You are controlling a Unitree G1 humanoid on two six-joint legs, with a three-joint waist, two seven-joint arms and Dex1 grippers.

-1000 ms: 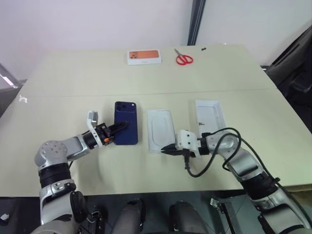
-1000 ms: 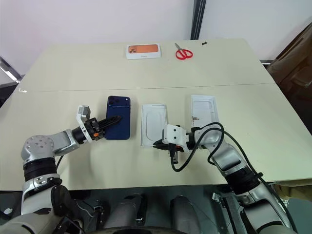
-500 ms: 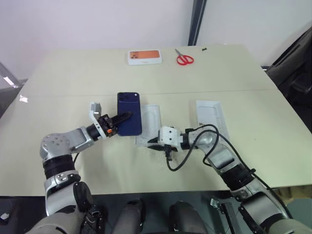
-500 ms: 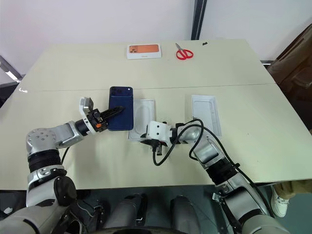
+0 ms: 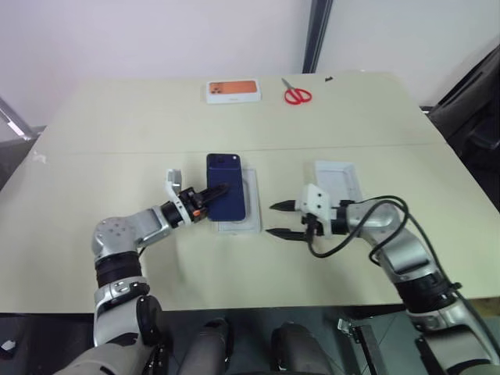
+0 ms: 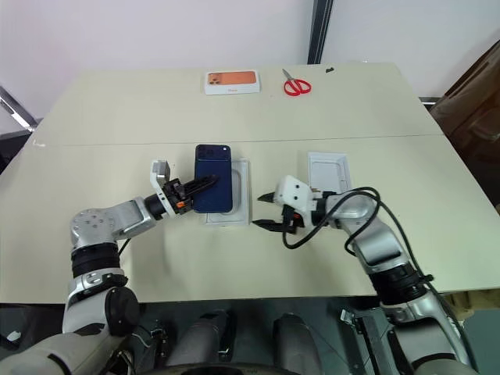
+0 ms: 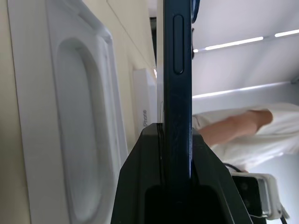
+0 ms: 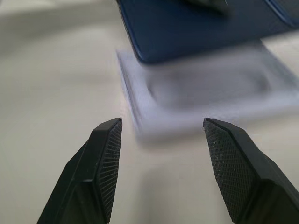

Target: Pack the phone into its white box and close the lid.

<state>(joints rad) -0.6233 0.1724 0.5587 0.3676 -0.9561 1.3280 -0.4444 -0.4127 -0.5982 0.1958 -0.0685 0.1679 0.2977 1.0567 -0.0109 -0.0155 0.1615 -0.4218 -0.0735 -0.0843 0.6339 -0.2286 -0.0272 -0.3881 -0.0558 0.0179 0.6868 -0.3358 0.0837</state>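
The dark blue phone [image 5: 226, 195] hangs back up just over the table, and my left gripper [image 5: 220, 190] is shut on its left edge. In the left wrist view the phone [image 7: 177, 93] shows edge-on, clamped between the jaws. Under it lies a shallow white piece with an oval impression [image 5: 250, 217], partly covered. I cannot tell whether it is the white box. The lid [image 5: 337, 181], plain white inside, lies open side up to the right. My right gripper [image 5: 270, 219] hovers open between the two, pointing at the white piece [image 8: 201, 107] and holding nothing.
A white box with an orange picture [image 5: 232, 91] and red scissors [image 5: 295, 95] lie at the table's far edge. A black cable loops from my right wrist [image 5: 344, 234]. A person in white [image 7: 243, 130] shows beyond the table.
My left gripper carried the phone to the right, over the white piece. My right gripper, shut at that piece's near edge, dragged it left, then let go, drew back right and opened.
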